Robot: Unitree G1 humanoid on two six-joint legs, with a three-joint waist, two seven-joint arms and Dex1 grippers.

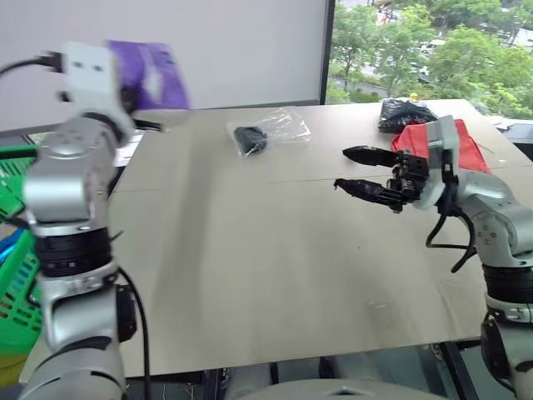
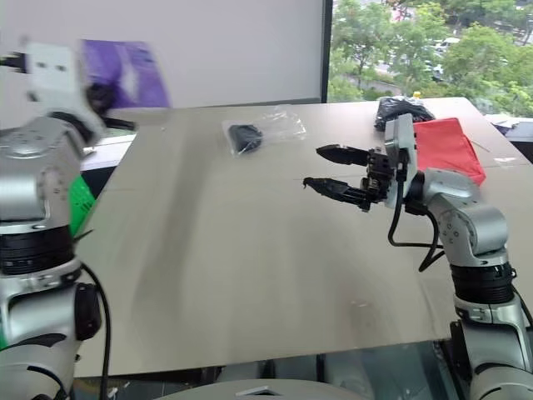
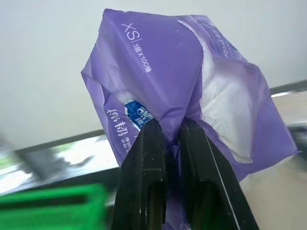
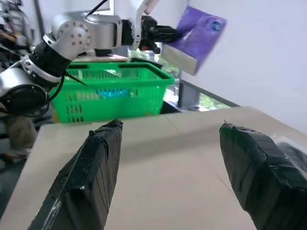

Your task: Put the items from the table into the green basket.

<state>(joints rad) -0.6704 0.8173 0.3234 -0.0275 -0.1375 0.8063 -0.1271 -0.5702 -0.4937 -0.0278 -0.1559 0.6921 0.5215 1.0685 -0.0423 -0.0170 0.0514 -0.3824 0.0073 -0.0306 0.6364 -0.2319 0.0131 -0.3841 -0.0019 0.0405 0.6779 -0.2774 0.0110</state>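
Note:
My left gripper (image 3: pixel 170 127) is shut on the purple tissue pack (image 3: pixel 192 96), pinching a fold of its wrapper. The pack (image 1: pixel 150 73) hangs high in the air at the table's far left corner. The green basket (image 4: pixel 115 91) stands beside the table's left edge, lower than the pack; its rim (image 3: pixel 53 206) lies below the pack in the left wrist view. Something blue shows through the basket's slots. My right gripper (image 1: pixel 354 171) is open and empty, pointing left above the right half of the table (image 1: pixel 250 250).
A clear plastic bag holding a black object (image 1: pixel 258 133) lies at the table's far middle. A black bag (image 1: pixel 405 112) and a red cloth (image 1: pixel 466 146) lie at the far right, behind my right wrist. A window runs behind the table's right side.

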